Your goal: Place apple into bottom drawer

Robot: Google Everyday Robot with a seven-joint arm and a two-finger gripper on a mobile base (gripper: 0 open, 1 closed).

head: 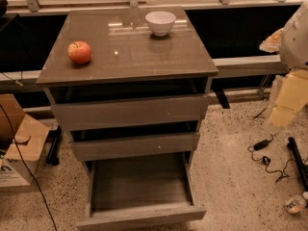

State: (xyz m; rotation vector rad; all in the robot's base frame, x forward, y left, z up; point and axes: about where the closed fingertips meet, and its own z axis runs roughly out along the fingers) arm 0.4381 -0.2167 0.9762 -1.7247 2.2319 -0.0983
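- Three grey-brown wood-grain drawers are stacked in the cabinet in front of me. The two upper drawers [130, 112] each show a dark gap above the front panel.
- The bottom drawer [139, 186], the lowest wide shallow box with a plain handleless front, is pulled well out toward me. I can see straight down onto its inner floor.
- The small round red-orange apple with yellowish patches [79, 52] sits on the glossy grey-brown cabinet top [134, 57]. It is close to the left edge, about midway between the front and back edges, and well apart from the open drawer below.
- The small round white bowl [160, 22] stands upright near the back edge, right of centre. It is well apart from the apple.
- The pale cream gripper [281, 115] hangs at the right side of my view. It is out past the cabinet's right edge, over the speckled floor [231, 177], and well apart from both apple and bottom drawer.
- That end of the arm is a blur, so I can't tell whether the gripper is released or clenched.
- On the floor, a brown cardboard box [19, 143] sits left of the cabinet.
- Loose black cables [264, 159] lie to the right of the cabinet.
- A small bottle [294, 204] lies near the bottom right corner of the view.
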